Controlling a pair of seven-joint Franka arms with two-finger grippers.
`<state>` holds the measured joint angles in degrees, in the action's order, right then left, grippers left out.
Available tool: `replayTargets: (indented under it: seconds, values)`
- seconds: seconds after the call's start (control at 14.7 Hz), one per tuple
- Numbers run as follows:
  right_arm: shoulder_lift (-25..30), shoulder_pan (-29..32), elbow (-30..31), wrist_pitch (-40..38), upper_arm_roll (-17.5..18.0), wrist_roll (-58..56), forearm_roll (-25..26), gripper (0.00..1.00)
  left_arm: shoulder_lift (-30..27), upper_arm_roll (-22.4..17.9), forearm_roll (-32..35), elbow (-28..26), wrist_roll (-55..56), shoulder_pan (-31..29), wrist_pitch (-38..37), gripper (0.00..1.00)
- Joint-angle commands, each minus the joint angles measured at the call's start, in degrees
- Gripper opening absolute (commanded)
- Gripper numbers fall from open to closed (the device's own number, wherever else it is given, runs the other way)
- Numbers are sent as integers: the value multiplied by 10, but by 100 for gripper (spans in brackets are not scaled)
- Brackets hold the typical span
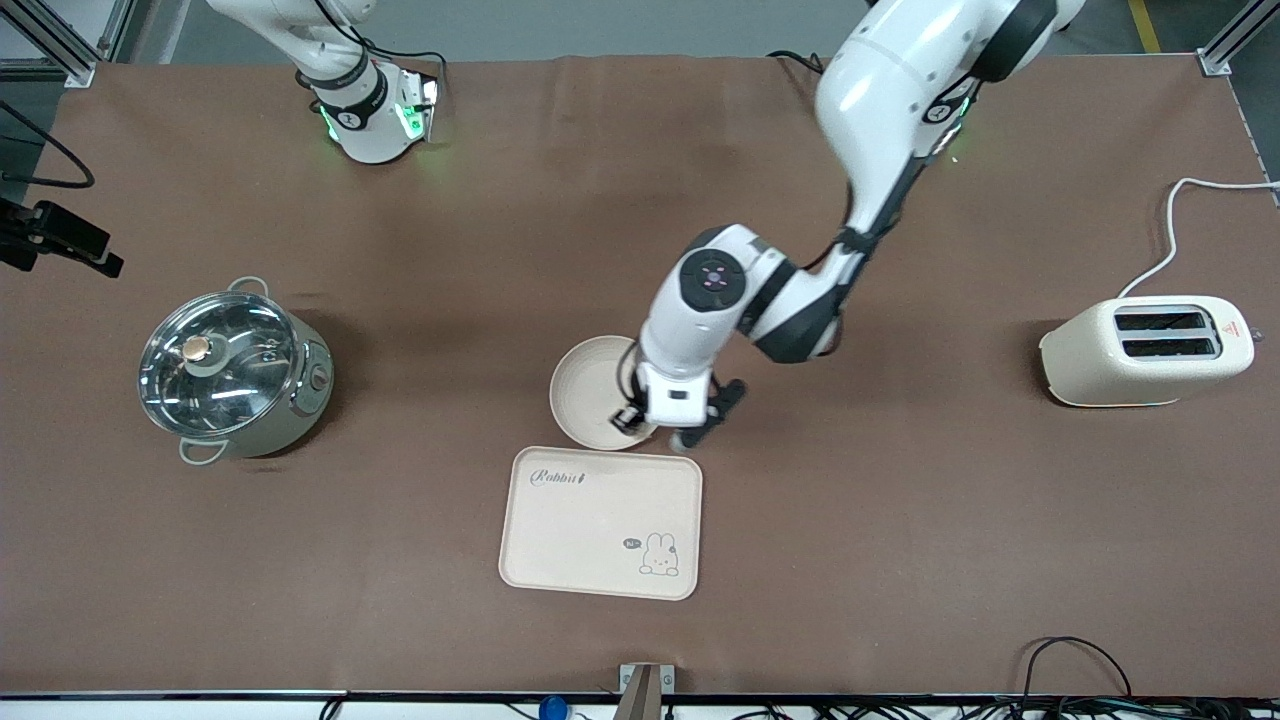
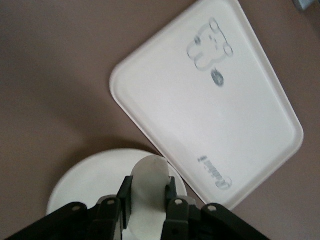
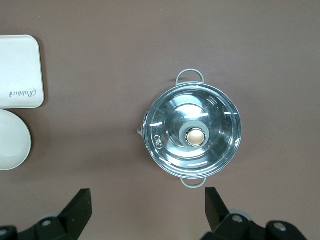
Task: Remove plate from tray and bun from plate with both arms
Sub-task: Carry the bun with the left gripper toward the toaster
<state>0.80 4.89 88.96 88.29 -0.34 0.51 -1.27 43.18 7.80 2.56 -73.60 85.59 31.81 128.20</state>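
The round cream plate (image 1: 585, 385) lies on the table next to the tray's edge that is farther from the front camera. It also shows in the left wrist view (image 2: 85, 180) and the right wrist view (image 3: 10, 140). My left gripper (image 1: 682, 432) hangs over the plate's rim toward the left arm's end. In the left wrist view the left gripper (image 2: 149, 184) is shut on a pale rounded bun (image 2: 149, 167). My right gripper (image 3: 147, 210) is open and empty, high over the table beside the pot; its fingers show at the left edge of the front view.
A rectangular cream rabbit tray (image 1: 600, 520) lies nearer the front camera than the plate. A steel pot with a glass lid (image 1: 235, 370) stands toward the right arm's end. A cream toaster (image 1: 1145, 350) stands toward the left arm's end.
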Motion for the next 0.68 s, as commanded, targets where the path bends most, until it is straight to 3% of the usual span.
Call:
replayTargets:
  seconds: [0.0,0.14,0.27,0.61]
  values:
    - [6,0,2,1,4,-5,5,100,-44,0,49,-27,-22,-53,-120,32]
    - [6,0,2,1,4,-5,5,100,-64,2,81,-53,-89,-103,-180,33]
    - [6,0,2,1,5,-5,5,100,-71,3,83,-95,-141,-157,-180,33]
    - [6,0,2,-3,5,-4,4,100,-45,5,83,-164,-212,-249,-89,35]
